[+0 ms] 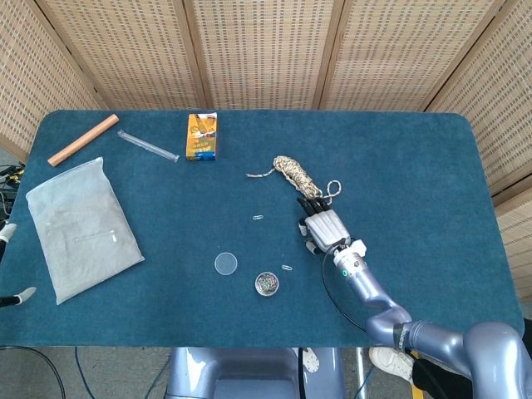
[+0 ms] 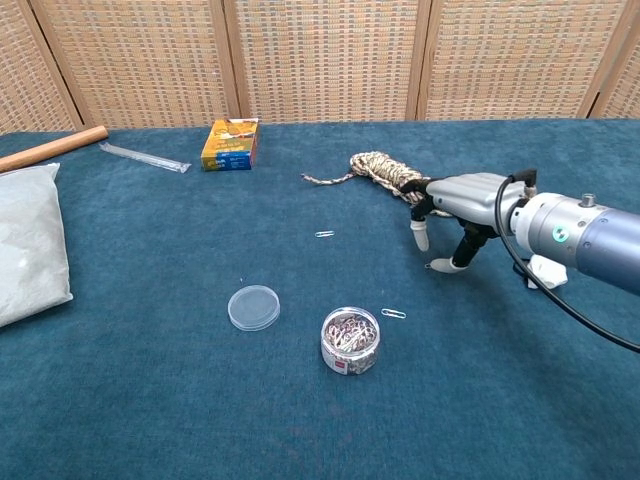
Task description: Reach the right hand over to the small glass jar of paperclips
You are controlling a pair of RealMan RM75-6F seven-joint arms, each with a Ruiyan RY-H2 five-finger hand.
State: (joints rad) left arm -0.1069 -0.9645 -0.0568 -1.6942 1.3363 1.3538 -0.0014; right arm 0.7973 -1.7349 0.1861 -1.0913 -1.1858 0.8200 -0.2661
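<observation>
Hovering over the blue table (image 1: 416, 166) in the lower right part of the head view, the right hand (image 1: 323, 227) held nothing, and its fingers (image 2: 420, 236) were apart and pointed downward. It was right of the centre in the chest view (image 2: 462, 202), just in front of the rope (image 2: 388, 172), and its arm came in from the right edge. The jar (image 2: 350, 340) of paperclips stood low in the middle of the chest view, open, to the lower left of the hand and apart from it. In the head view the jar (image 1: 266, 283) was near the bottom centre. The clear lid (image 2: 253, 306) lay flat on the table just left of the jar. Loose paperclips lay around: one (image 2: 393, 313) just right of the jar and one (image 2: 325, 234) further up. An orange box (image 1: 202, 136), a wooden stick (image 1: 82, 140) and a clear bag (image 1: 81, 226) were in the upper left and left of the head view. The left hand was hardly visible at the left edge, so I cannot tell its state.
</observation>
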